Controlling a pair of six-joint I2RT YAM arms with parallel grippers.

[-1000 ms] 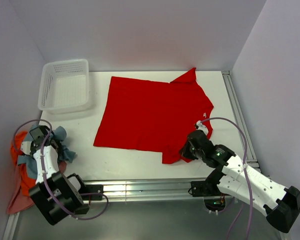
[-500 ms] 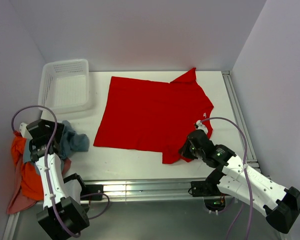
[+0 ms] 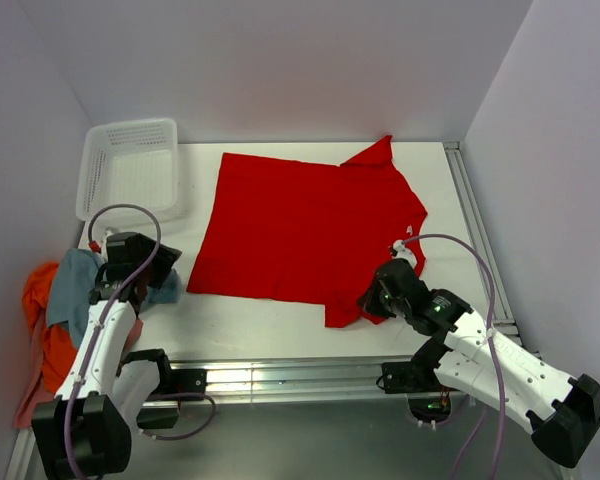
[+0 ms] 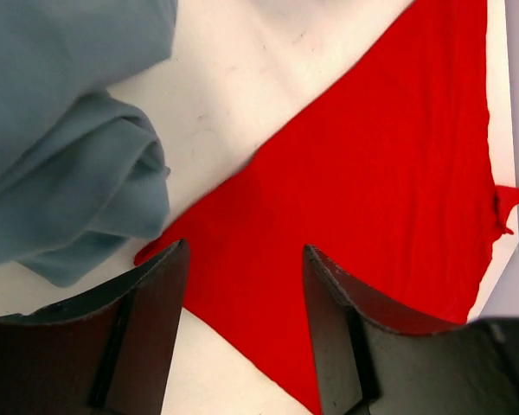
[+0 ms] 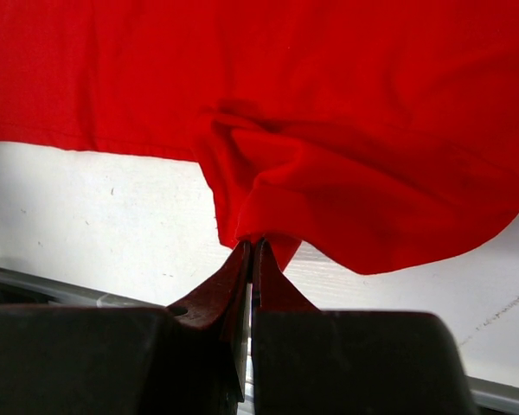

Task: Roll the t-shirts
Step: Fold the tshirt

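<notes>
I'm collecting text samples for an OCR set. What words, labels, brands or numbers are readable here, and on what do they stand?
None can be read. The red t-shirt, the grey-blue t-shirt and the white basket show no legible print in any view.

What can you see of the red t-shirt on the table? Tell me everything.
The red t-shirt is soft, bright red cloth, spread mostly flat across the middle of the white table, with one sleeve pointing to the far edge. Its near-right part is bunched into folds where the right hand is shut on the fabric. The open left hand is left of its near-left corner, and a crumpled grey-blue shirt lies just beside that corner.
</notes>
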